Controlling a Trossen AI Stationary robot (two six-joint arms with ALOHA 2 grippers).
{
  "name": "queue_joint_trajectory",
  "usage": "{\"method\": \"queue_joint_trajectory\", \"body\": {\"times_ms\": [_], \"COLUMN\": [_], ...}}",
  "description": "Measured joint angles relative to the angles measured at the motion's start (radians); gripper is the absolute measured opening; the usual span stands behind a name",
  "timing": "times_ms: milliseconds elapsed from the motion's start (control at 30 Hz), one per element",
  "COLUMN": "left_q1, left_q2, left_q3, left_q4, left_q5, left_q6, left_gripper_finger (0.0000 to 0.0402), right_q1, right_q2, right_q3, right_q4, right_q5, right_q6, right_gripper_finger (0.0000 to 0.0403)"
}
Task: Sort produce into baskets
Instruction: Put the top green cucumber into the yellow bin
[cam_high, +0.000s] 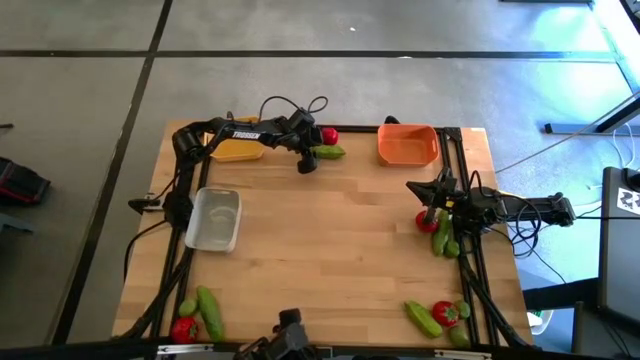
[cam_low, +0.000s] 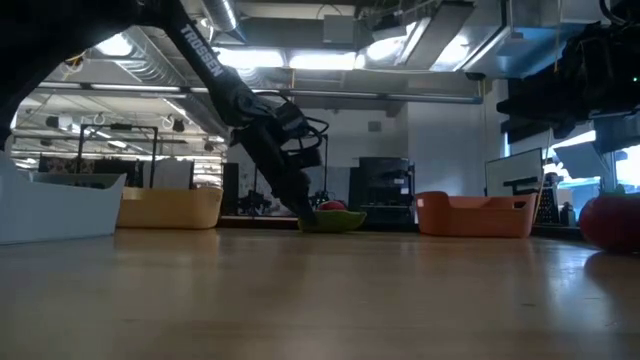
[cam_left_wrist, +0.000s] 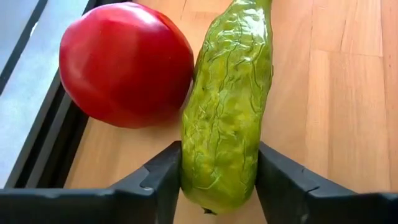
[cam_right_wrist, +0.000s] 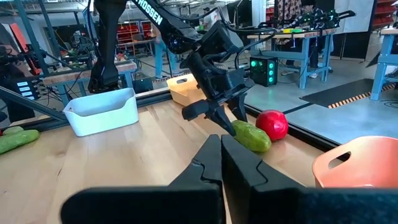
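A green cucumber (cam_left_wrist: 227, 99) lies on the table near the far edge, its side against a red tomato (cam_left_wrist: 124, 62). Both lie between the yellow basket (cam_high: 240, 150) and the orange basket (cam_high: 407, 143). My left gripper (cam_left_wrist: 219, 155) is at the cucumber's left end (cam_high: 314, 154), with one finger on each side. The whitish tray (cam_high: 215, 218) stands at the left. My right gripper (cam_right_wrist: 221, 155) is shut on nothing and waits at the right edge (cam_high: 432, 195). My left gripper pinches the cucumber's two long sides (cam_left_wrist: 189, 168) between its fingers (cam_left_wrist: 283, 180), close to the end toward the table's left. The fingers come slanting down from the left and point along the cucumber. The cucumber lies flat on the table, still touching the tomato.
More produce (cam_high: 438, 232) lies by the right arm, at the near left corner (cam_high: 198, 318) and at the near right corner (cam_high: 438, 316). A dark frame rail (cam_left_wrist: 43, 124) runs along the far edge just behind the tomato. The middle of the table is bare wood.
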Motion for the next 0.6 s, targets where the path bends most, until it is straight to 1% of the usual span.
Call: {"method": "queue_joint_trajectory", "body": {"times_ms": [100,233,333,433,600], "left_q1": [-0.006,-0.026,-0.04,-0.054,-0.086], "left_q2": [-0.007,-0.052,-0.112,-0.184,-0.323], "left_q3": [0.001,0.0,0.0,0.0,0.0], "left_q4": [-0.024,-0.108,-0.156,-0.211,-0.324], "left_q5": [-0.001,-0.004,-0.01,-0.025,-0.099], "left_q6": [-0.02,-0.041,-0.059,-0.082,-0.112], "left_gripper_finger": [0.0144,0.0152,0.0161,0.0161,0.0156], "right_q1": [0.0,0.0,0.0,0.0,0.0], "right_q2": [0.0,0.0,0.0,0.0,0.0], "right_q3": [0.0,-0.001,-0.001,-0.001,-0.001], "right_q4": [0.0,0.0,0.0,0.001,0.001], "right_q5": [0.0,0.0,0.0,0.0,0.0], "right_q6": [0.0,0.0,0.0,0.0,0.0], "right_gripper_finger": [0.0007,0.0007,0.0007,0.0007,0.0007]}}
